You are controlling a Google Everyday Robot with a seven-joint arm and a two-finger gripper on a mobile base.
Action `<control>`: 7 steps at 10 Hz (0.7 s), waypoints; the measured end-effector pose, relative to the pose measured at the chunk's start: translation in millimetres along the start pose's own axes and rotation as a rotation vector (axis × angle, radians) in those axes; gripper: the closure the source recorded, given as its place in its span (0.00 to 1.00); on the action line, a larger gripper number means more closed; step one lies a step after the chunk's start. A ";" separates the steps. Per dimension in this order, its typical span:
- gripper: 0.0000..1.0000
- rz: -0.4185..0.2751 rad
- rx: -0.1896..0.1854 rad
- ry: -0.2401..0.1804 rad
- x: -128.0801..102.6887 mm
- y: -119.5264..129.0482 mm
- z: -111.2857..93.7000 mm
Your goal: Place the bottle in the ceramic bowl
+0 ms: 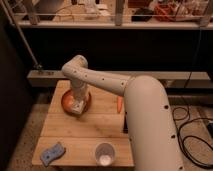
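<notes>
Orange-brown ceramic bowl (65, 102) sits far-left on wooden tabletop (95, 126); claw (77, 106) low over it, open or closed can't tell. Pale cup (104, 153) at near edge, blue object (52, 153) left of it.

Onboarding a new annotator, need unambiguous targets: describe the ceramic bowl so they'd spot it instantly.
Start at the wooden table; in its far left part, under the gripper, sits the ceramic bowl. It is shallow, round and orange-brown, far wider than the pale cup at the near edge, and unlike the blue-grey object at the near-left corner.
</notes>
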 end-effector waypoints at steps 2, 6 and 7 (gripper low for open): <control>0.73 -0.002 0.001 0.000 0.3 -0.1 0.0; 0.73 -0.005 0.001 0.000 1.1 0.2 0.3; 0.73 -0.007 0.001 0.000 1.2 0.1 0.3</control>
